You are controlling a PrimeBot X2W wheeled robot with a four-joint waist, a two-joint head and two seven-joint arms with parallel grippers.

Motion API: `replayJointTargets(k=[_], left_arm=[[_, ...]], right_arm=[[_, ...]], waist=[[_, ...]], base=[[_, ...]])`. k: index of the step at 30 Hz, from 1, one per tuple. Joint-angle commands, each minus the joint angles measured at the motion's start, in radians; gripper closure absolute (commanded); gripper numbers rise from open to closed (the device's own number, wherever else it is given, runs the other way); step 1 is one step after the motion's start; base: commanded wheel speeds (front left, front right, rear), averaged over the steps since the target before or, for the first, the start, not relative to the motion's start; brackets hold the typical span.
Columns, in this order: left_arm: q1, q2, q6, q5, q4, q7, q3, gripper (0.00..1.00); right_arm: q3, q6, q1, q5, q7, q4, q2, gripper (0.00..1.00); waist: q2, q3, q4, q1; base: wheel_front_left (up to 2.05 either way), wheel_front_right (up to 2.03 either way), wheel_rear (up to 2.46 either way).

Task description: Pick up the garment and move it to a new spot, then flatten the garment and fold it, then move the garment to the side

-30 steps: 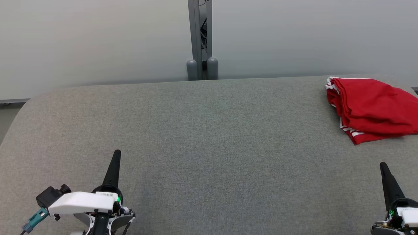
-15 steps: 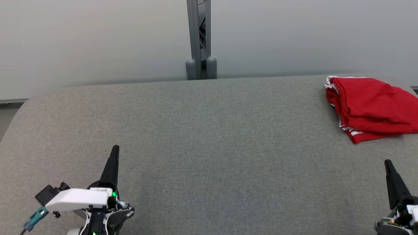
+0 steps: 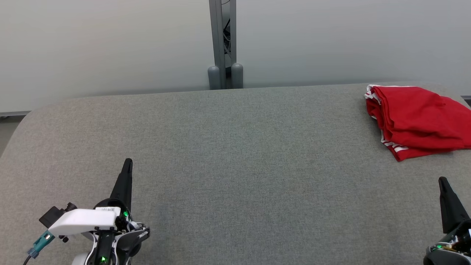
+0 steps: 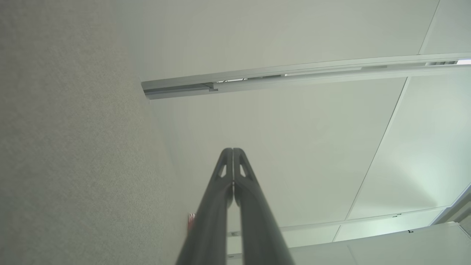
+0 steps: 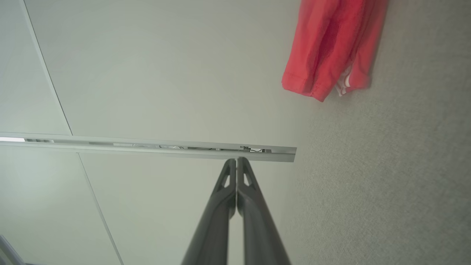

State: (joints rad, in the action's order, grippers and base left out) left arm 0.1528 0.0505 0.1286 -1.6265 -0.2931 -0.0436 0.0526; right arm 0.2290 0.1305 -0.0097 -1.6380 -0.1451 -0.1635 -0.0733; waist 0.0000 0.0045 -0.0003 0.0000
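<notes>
Right tool [image 3: 443, 181] well apart from folded red garment [image 3: 415, 117] beyond it.

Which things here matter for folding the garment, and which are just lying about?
Job: folded red fabric garment with white stripes; grey upholstered table; left gripper, shut; right gripper, shut.
Just there: grey metal post; pale wall panels.

You won't get any legible text: the small white sticker [image 3: 107, 209] on the black housing of the left gripper [image 3: 127, 162] has print too small to read.
</notes>
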Motion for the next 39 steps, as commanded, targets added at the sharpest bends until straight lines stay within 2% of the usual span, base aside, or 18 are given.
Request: replayJointTargets(k=[1,39], left_arm=[[0.019,0.004,0.005,-0.01,-0.002,-0.003,-0.005,1.0],[0.018,0.002,0.005,-0.005,-0.001,-0.005,-0.007,1.0]], right_arm=[[0.006,0.0,-0.007,-0.012,-0.009,0.004,-0.003,1.0],[0.02,0.0,-0.011,0.006,-0.019,0.003,0.008,1.0]], waist=[[0.0,0.0,0.0,0.0],[0.0,0.0,0.0,0.0]], base=[[0.0,0.0,0.0],[0.0,0.0,0.0]])
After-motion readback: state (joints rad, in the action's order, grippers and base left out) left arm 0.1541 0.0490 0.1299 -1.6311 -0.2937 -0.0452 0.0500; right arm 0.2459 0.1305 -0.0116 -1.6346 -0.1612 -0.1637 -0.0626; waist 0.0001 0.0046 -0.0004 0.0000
